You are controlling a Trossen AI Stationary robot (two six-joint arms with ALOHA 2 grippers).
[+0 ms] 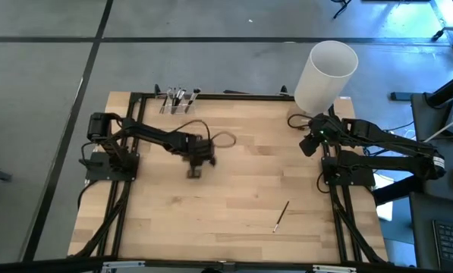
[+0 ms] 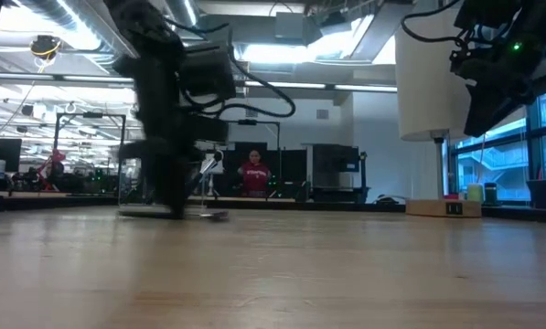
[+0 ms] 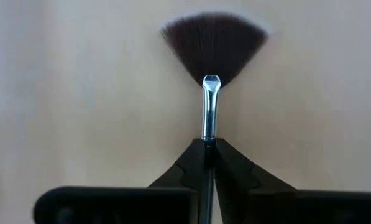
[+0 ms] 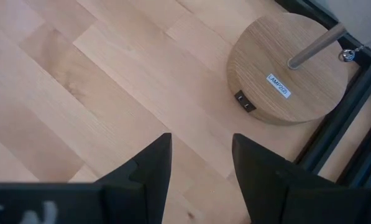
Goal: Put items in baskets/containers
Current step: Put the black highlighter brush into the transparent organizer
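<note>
One fan brush [image 3: 211,56] sits clenched in the left end effector [image 3: 209,155]; the right end effector [image 4: 201,158] hangs released.

Dark fan brush [image 3: 211,56] held in left gripper; another brush [image 1: 281,216] near front; clear cups [image 1: 177,98] at back edge.

We see robotics lab: exposed ceiling ducts [image 2: 62,14], equipment racks [image 2: 332,169], wooden desk [image 1: 234,197] in black frame, concrete floor [image 1: 36,83].

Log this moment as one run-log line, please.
left gripper: shut on fan brush, mid-table | right gripper: open, idle near lamp base | loose brush: on table | cups: far edge
</note>
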